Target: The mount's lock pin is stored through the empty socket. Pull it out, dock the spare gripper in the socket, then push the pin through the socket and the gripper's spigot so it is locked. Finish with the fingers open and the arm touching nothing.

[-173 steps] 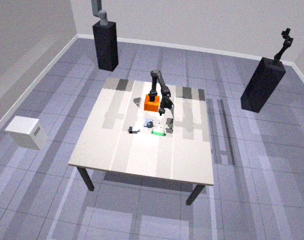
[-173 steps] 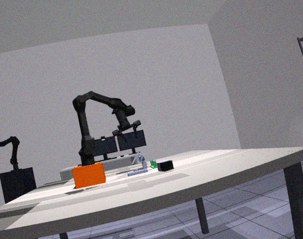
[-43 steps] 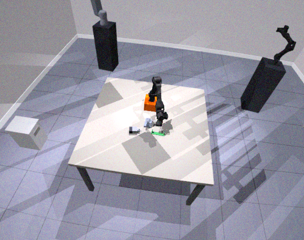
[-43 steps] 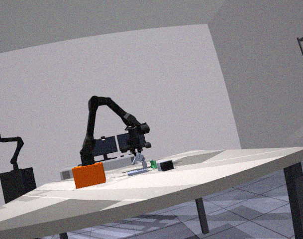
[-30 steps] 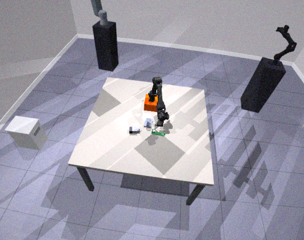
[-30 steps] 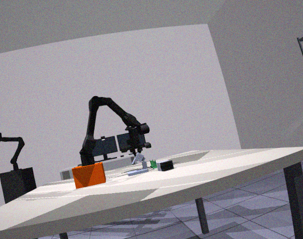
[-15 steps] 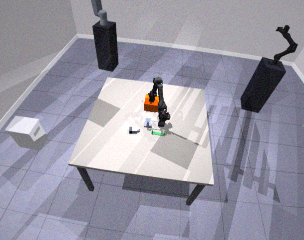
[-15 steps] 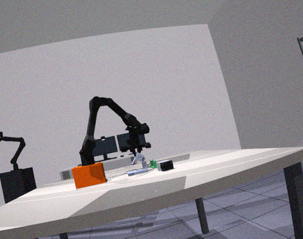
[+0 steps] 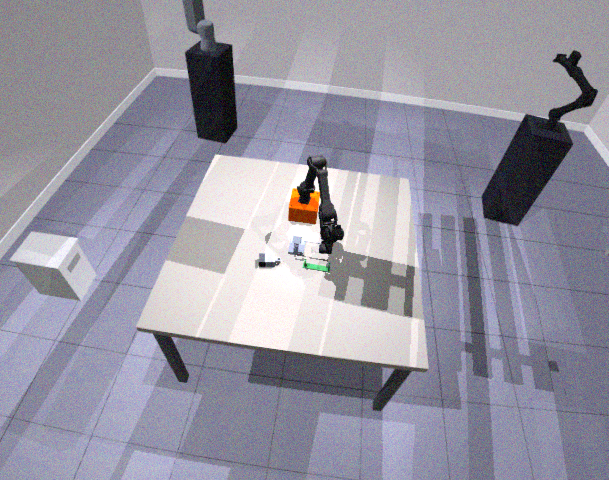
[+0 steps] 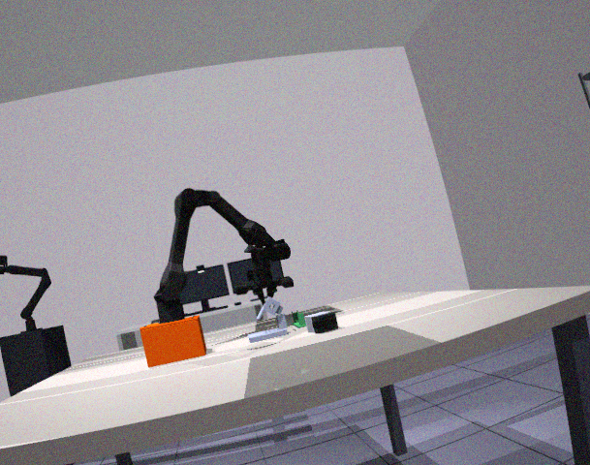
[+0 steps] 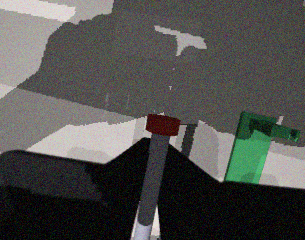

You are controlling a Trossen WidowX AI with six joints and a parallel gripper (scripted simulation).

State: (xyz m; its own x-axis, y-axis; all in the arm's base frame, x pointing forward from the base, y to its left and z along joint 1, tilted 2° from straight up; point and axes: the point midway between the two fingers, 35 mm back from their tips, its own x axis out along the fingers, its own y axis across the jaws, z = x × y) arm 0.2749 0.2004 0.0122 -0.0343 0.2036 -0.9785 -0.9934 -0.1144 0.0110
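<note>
The wrist view gives me what I can't get from where I stand: the lock pin (image 11: 157,175), a straight grey shaft with a dark red head (image 11: 163,125), lying between the fingers of the gripper (image 9: 325,250) (image 10: 266,298) (image 11: 159,147). The hand is clenched on that pin, its two black fingers drawn close either side of the shaft, and the head pokes out beyond them.

I'd judge the pin light, stiff and unlikely to break, but smooth and round enough to roll or swivel in a loose pinch. The shaft close behind the head looks the best place to take it, leaving the other end free to enter the hole. Any tilt could make it bind.

The top view lays out the neighbours: the pale blue mount (image 9: 296,245) (image 10: 270,308) beside the gripper, the green holder (image 9: 316,265) (image 10: 298,320) (image 11: 248,157) near it, and the spare gripper (image 9: 267,260) (image 10: 323,322) apart on the table. The exterior view adds height, showing the fingertips low by the mount's slanted upper part. Neither resolves the pin, so I can't tell whether its far end is out of the socket.
</note>
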